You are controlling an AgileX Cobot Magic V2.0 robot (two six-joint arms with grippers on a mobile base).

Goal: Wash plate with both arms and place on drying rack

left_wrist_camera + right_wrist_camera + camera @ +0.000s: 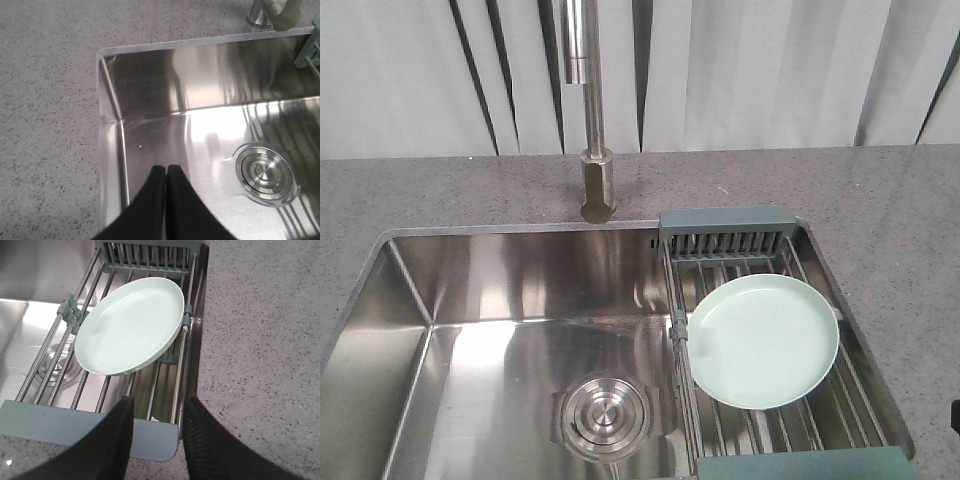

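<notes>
Plate (pixel 131 325) just beyond right gripper (pixel 157 422)

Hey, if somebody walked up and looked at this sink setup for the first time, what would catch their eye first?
Most likely the plate, pale mint green, lying on the drying rack that spans the right end of the steel sink. Next, the tall steel faucet rising from the grey speckled counter behind the basin. In the wrist views, the left gripper hangs shut over the basin, and the right gripper is open near the rack's front end.

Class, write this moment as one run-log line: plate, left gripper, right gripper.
plate: flat on drying rack | left gripper: shut, empty, over sink | right gripper: open, empty
</notes>
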